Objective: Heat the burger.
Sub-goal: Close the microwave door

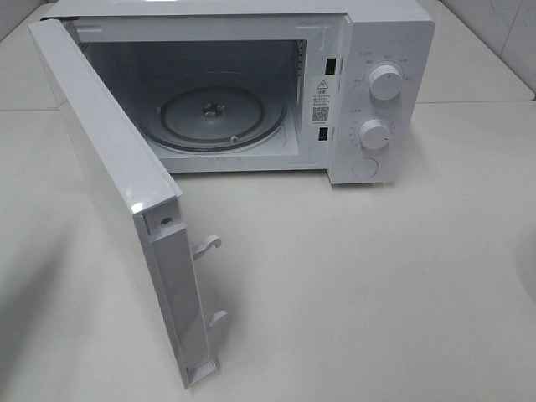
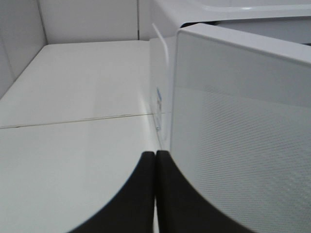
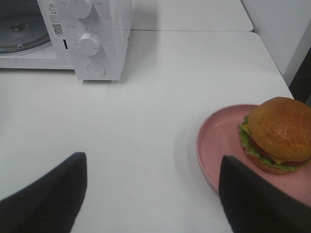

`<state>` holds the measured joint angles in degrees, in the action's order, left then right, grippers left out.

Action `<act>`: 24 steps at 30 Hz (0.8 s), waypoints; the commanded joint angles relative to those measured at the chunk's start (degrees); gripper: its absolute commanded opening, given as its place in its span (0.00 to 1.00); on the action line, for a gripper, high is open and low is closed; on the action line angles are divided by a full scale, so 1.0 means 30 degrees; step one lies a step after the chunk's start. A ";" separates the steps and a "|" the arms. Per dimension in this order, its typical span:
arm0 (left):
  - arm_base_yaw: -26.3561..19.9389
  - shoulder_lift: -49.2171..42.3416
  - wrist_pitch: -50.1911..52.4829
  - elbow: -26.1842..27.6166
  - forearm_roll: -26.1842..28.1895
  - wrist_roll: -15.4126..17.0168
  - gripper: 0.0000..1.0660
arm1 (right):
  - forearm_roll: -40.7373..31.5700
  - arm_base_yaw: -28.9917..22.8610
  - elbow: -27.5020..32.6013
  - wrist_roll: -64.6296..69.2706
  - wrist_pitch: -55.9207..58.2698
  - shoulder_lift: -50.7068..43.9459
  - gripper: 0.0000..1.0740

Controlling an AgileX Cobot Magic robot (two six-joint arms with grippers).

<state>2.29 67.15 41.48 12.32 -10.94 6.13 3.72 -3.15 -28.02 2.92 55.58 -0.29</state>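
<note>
The burger, with a brown bun and green and yellow layers, sits on a pink plate on the white table in the right wrist view only. My right gripper is open and empty, its dark fingers spread wide, the plate close to one finger. The white microwave stands at the back with its door swung wide open and its glass turntable bare. My left gripper is shut and empty beside the outer face of the door. Neither arm shows in the high view.
The open door juts far forward over the left half of the table. Two white knobs sit on the microwave's right panel. White walls border the table at the back and right.
</note>
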 commanded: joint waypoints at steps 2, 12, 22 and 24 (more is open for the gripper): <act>-0.0038 0.2426 0.3266 -0.0057 -0.2865 0.1184 0.00 | 0.0019 0.0000 0.0000 -0.0134 -0.0153 -0.0554 0.69; -0.0019 0.8881 0.8652 0.0859 -0.5768 0.1585 0.00 | 0.0019 0.0000 0.0000 -0.0134 -0.0153 -0.0554 0.69; 0.0019 1.0351 0.8346 0.2884 -0.7448 0.2846 0.00 | 0.0019 0.0000 0.0000 -0.0134 -0.0153 -0.0554 0.69; 0.0019 1.0351 0.8346 0.2941 -0.7448 0.2846 0.00 | 0.0019 0.0000 0.0000 -0.0134 -0.0153 -0.0554 0.69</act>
<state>2.29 98.26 65.66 20.74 -33.06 14.09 3.72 -3.15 -28.02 2.92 55.58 -0.29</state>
